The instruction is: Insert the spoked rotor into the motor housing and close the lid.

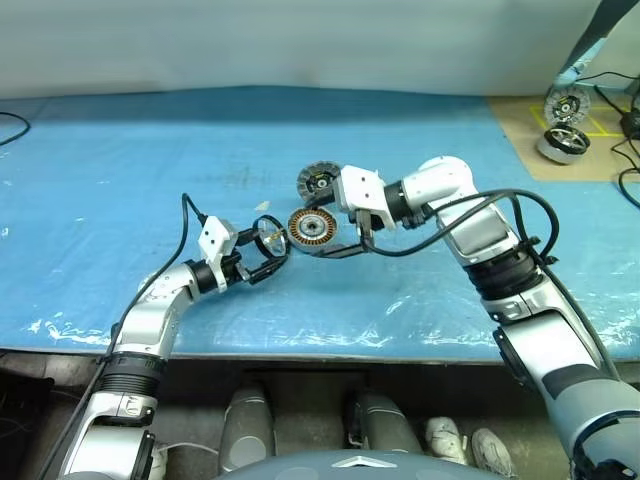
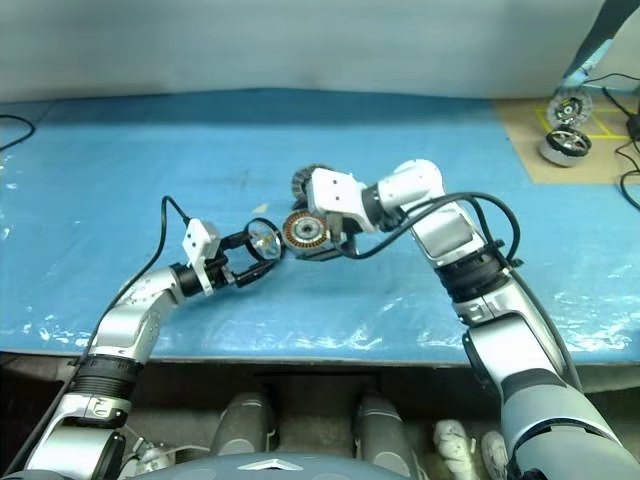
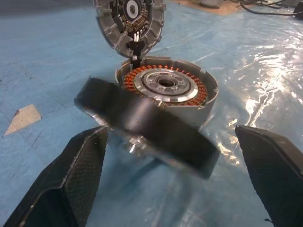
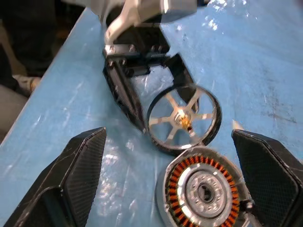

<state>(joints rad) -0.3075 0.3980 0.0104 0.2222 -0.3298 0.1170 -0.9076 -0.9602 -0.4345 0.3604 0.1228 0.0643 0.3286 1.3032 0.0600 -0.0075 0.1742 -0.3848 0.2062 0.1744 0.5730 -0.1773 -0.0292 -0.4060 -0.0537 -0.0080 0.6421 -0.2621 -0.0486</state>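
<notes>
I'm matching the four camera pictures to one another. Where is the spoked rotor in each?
Left eye: spoked rotor at centre, left of the motor housing.
Right eye: centre, again left of the housing.
Left wrist: dark rim in front of the housing.
Right wrist: spoked face above it.
Shared landmark: the housing's copper windings.

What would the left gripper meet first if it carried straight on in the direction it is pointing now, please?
Most likely the motor housing: the left gripper's open fingers have the spoked rotor between them, tilted on edge just short of it, so the rotor's rim would probably touch the housing wall first.
</notes>
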